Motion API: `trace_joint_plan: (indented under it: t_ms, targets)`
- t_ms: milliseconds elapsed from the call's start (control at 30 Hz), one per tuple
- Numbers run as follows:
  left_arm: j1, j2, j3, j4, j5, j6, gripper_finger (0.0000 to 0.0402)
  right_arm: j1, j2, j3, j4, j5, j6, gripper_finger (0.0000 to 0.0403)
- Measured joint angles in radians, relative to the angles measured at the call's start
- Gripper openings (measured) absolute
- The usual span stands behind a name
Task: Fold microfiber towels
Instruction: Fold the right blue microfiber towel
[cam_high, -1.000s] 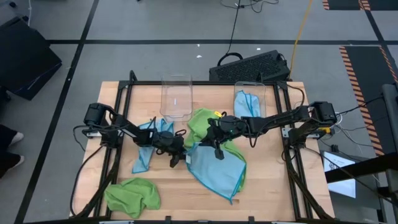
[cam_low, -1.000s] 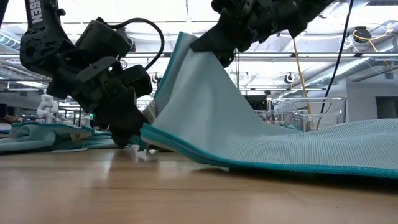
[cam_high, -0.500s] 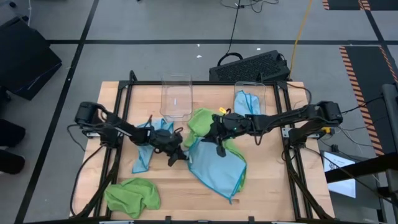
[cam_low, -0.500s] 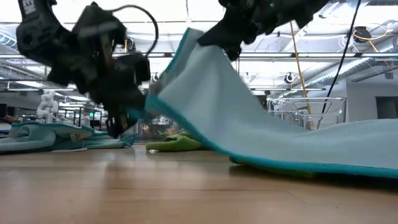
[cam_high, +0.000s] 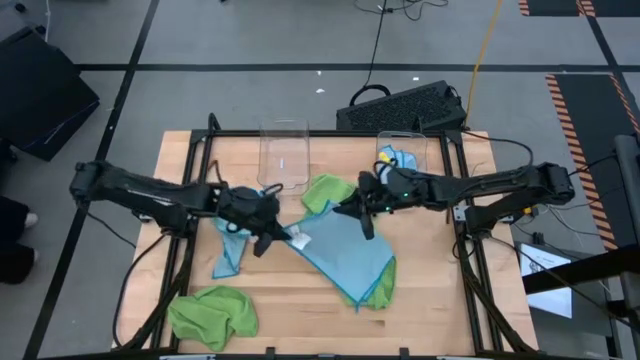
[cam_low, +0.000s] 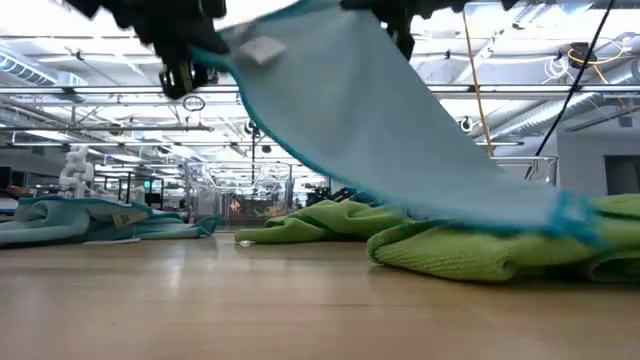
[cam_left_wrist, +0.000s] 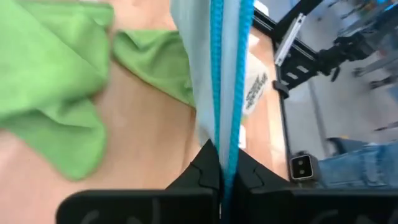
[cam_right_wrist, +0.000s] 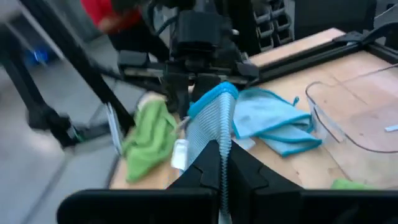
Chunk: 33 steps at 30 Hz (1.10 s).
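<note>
Left tool: we see the left tool (cam_high: 272, 238) above the middle of the tabletop (cam_high: 440, 300), clamped together on one corner of the light blue towel (cam_high: 345, 255); the left wrist view shows the towel's blue hem pinched between the fingers (cam_left_wrist: 205, 167).
Right tool: we see the right tool (cam_high: 362, 207) just right of centre, clamped together on another corner of the same towel; the right wrist view shows the ribbed edge caught between its fingers (cam_right_wrist: 239, 168).
Light blue towel: held up between both tools, sloping down toward the near right, where its low end rests on a lime green towel (cam_high: 388, 285).
Lime green towel, centre: we see a second green towel (cam_high: 328, 190) crumpled on the tabletop, far of the raised towel.
Lime green towel, near left: a third (cam_high: 212, 312) lies bunched at the near left corner.
Blue towel, left: another light blue towel (cam_high: 229, 250) lies crumpled under the left arm.
Bins: two clear plastic bins (cam_high: 284, 155) stand at the far edge; the right bin (cam_high: 420, 150) holds a blue cloth (cam_high: 397, 160).
</note>
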Motion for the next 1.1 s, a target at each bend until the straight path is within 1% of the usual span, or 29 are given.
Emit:
trace_joint_plan:
  t_ms: [67, 133, 267, 400, 500, 633, 733, 800, 933, 1100]
  targets:
    - [0.001, -0.031, 0.069, -0.105, -0.023, 0.03, 0.0004, 0.007, -0.027, 0.0, 0.004, 0.012, 0.074, 0.0001]
    - [-0.001, -0.049, 0.134, -0.17, -0.026, 0.049, 0.0003, 0.021, -0.05, 0.0, 0.002, 0.023, 0.135, 0.0001]
    - [-0.024, -0.058, 0.248, -0.275, -0.027, 0.075, 0.0004, 0.082, -0.06, 0.035, -0.001, 0.062, 0.188, 0.0001]
    - [-0.059, -0.058, 0.338, -0.306, -0.023, 0.074, 0.0003, 0.166, -0.043, 0.104, -0.003, 0.145, 0.169, 0.0001]
    - [-0.103, -0.058, 0.396, -0.312, -0.023, 0.072, 0.0003, 0.226, -0.031, 0.149, -0.047, 0.198, 0.168, 0.0001]
    - [-0.177, -0.057, 0.472, -0.342, -0.008, 0.032, 0.0003, 0.304, -0.03, 0.193, -0.061, 0.231, 0.228, 0.0001]
    - [-0.241, -0.055, 0.498, -0.332, -0.008, -0.026, 0.0003, 0.358, -0.028, 0.224, -0.059, 0.253, 0.282, 0.0001]
    - [-0.282, -0.052, 0.512, -0.326, -0.017, -0.039, 0.0002, 0.382, -0.026, 0.237, -0.054, 0.257, 0.319, 0.0001]
    - [-0.321, -0.042, 0.508, -0.344, -0.073, 0.034, 0.0002, 0.389, -0.01, 0.238, -0.047, 0.256, 0.398, 0.0001]
    - [-0.289, 0.005, 0.453, -0.38, -0.081, 0.141, 0.0002, 0.372, 0.033, 0.212, -0.05, 0.247, 0.404, 0.0004]
